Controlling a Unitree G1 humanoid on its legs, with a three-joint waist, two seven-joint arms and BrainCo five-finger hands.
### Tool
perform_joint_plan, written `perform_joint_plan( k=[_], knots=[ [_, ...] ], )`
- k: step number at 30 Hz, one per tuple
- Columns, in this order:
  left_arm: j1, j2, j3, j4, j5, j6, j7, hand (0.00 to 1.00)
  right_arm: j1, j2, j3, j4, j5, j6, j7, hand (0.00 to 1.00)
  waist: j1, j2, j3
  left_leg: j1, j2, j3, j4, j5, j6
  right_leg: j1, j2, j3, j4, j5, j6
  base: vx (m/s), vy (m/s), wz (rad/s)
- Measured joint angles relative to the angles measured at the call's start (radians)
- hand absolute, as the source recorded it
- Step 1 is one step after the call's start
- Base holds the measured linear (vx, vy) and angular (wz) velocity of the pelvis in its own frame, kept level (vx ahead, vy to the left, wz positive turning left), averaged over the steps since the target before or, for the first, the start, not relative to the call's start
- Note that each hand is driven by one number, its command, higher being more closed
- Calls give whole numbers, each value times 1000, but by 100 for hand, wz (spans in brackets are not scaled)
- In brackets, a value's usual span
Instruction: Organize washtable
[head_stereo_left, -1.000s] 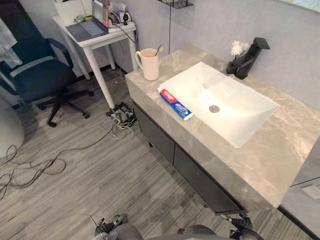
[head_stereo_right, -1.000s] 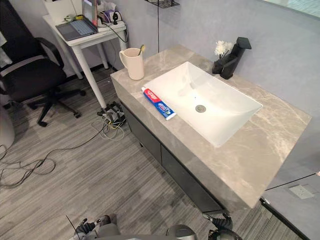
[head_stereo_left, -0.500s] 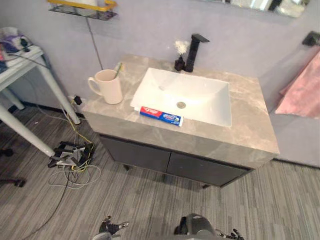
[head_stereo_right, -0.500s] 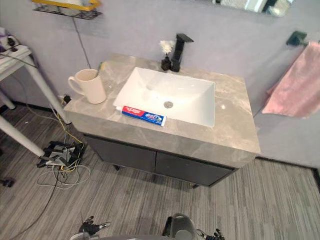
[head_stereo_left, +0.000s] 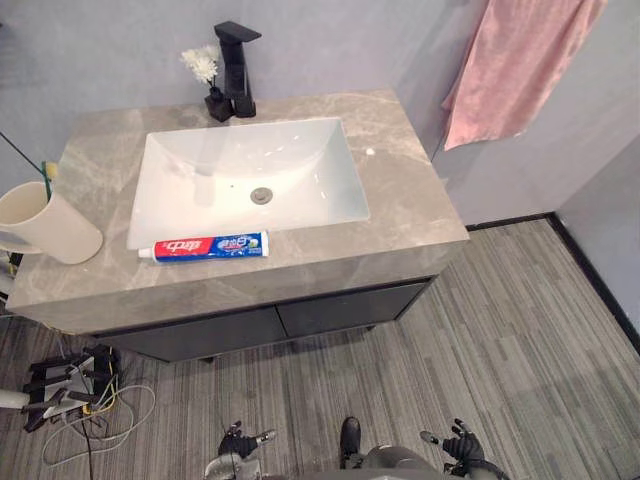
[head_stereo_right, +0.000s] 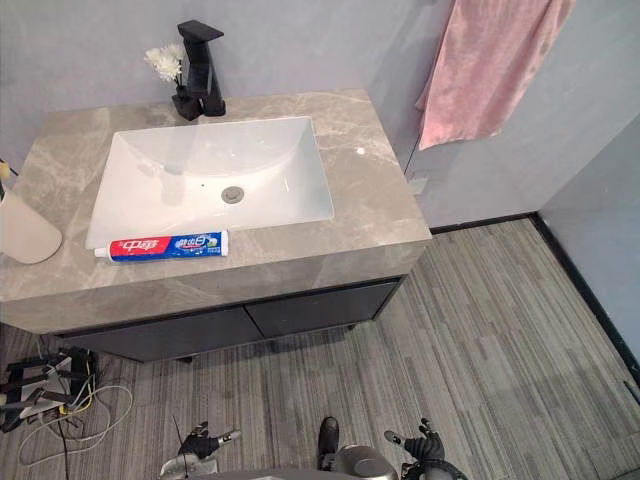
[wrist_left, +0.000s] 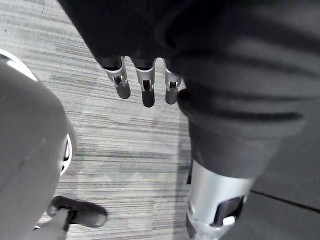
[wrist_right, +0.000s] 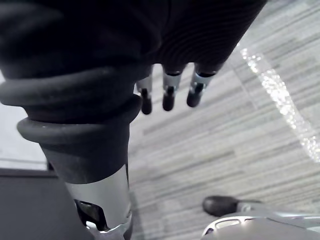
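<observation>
The grey marble washtable (head_stereo_left: 400, 170) holds a white sink (head_stereo_left: 215, 165). A red, white and blue toothpaste tube (head_stereo_left: 205, 246) lies flat on the counter's front strip, just in front of the sink. A cream mug (head_stereo_left: 45, 222) with a toothbrush (head_stereo_left: 48, 172) in it stands at the counter's left end. Behind the sink are a black faucet (head_stereo_left: 238, 68) and a small vase of white flowers (head_stereo_left: 206, 78). My left hand (head_stereo_left: 238, 445) and right hand (head_stereo_left: 455, 445) hang low over the floor, far from the counter. Both are open and empty, with their fingers (wrist_left: 145, 90) (wrist_right: 169, 97) relaxed.
A pink towel (head_stereo_left: 515, 65) hangs on the wall right of the washtable. Dark cabinet doors (head_stereo_left: 280, 325) sit under the counter. A power strip with tangled cables (head_stereo_left: 65, 390) lies on the striped grey floor at lower left.
The whole picture has swung to the right, so the camera moved: the desk and chair are gone from view and the towel has come in. The counter's things have kept their places.
</observation>
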Motion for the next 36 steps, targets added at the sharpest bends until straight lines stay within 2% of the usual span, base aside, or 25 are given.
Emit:
perform_joint_plan(
  k=[1,4,5,6,7,9,11,12,15,18,20,21,22,23,24,25,26,28,36],
  knots=[
    [1,2,0,0,-12,-1,0,0,4,-1,-1,7,0,1,-1,0,5,-5,3,-10,2,-24,-21,0,0,9,-17,8,4,-5,9,61,156,-34],
    [8,-4,-1,0,-48,-8,2,0,18,-14,-1,7,3,1,-2,0,9,12,-3,-40,32,-78,-179,19,-5,10,-63,31,18,-18,54,36,241,-21],
    [12,-13,-2,-1,-50,-9,3,0,24,-22,-2,6,4,0,-3,0,9,29,-8,-47,42,-98,-260,102,4,11,-69,27,17,-21,79,41,351,-10],
    [19,-23,-3,-1,-52,-10,3,0,29,-31,-3,7,6,2,-8,0,11,49,-13,-44,49,-134,-293,138,-41,13,-74,28,11,-21,100,60,327,-1],
    [22,-25,-6,-2,-55,-10,3,0,31,-27,-3,7,6,2,-13,0,10,55,-20,-36,33,-137,-315,131,-42,18,-85,22,3,-22,112,109,262,20],
    [25,6,-26,-2,-59,-9,4,0,42,2,-10,8,11,2,-17,0,-1,21,-21,-37,-33,-133,-361,125,-26,26,-144,-32,-4,-7,146,127,326,36],
    [37,24,-44,-4,-62,-9,6,0,50,12,-10,8,11,3,-17,0,6,1,-33,-17,-61,-128,-379,127,-20,34,-170,-35,-2,-5,173,87,160,11],
    [43,32,-65,-4,-59,-8,8,0,50,15,-10,8,11,3,-16,0,10,-1,-34,3,-75,-124,-390,127,-20,46,-184,-39,3,-10,186,91,101,0],
    [43,36,-120,-2,-45,-8,10,0,42,10,-39,9,10,4,-16,0,9,15,-40,48,-86,-106,-423,127,-20,61,-200,-42,9,-15,197,60,62,-12],
    [40,15,-175,2,-11,-7,-1,0,33,-7,-54,35,14,11,-18,0,1,52,-41,68,-90,-83,-455,129,-20,34,-205,-25,43,-23,209,28,22,-24],
    [29,9,-222,18,15,-7,-4,0,23,-17,-66,36,31,14,-17,0,-16,79,-35,73,-84,-60,-467,129,-19,-23,-203,-17,117,-28,214,2,22,-39],
    [27,7,-230,20,16,-6,-4,0,15,-16,-74,37,38,15,-17,0,-18,82,-32,72,-80,-46,-468,129,-19,-48,-201,-11,146,-28,214,-39,40,-65],
    [25,10,-243,21,21,-7,-5,0,7,-15,-74,38,50,19,-17,0,-18,78,-29,72,-75,-16,-469,129,-19,-98,-197,2,201,-29,213,-84,43,-82],
    [23,28,-247,22,23,-8,-5,0,5,-8,-70,39,65,20,-17,0,-19,59,-24,74,-80,14,-473,129,-19,-125,-193,-13,216,-28,211,-99,30,-71],
    [22,32,-247,23,23,-8,-5,0,6,-2,-70,40,68,20,-17,0,-20,54,-25,74,-82,19,-474,129,-19,-124,-194,-20,208,-28,211,-96,4,-57],
    [19,41,-245,24,22,-8,-5,0,7,12,-69,49,77,21,-17,0,-20,22,-24,67,-93,28,-481,128,-18,-112,-198,-40,151,-22,201,-77,-37,-26],
    [11,51,-245,32,23,-7,-6,0,12,21,-70,56,80,21,-16,0,-22,6,-26,64,-95,27,-484,131,-15,-94,-193,-55,87,8,185,-58,-39,-19],
    [7,56,-236,40,20,-8,-19,0,28,24,-70,69,83,19,-13,0,-18,-3,-29,66,-107,21,-500,142,-8,-68,-189,-66,31,36,186,-24,-31,12],
    [18,36,-173,43,18,-8,-42,0,33,16,-74,97,169,18,56,0,-14,12,-40,123,-112,-8,-544,150,-11,14,-180,-110,-19,40,188,20,-16,12]
  ],
)
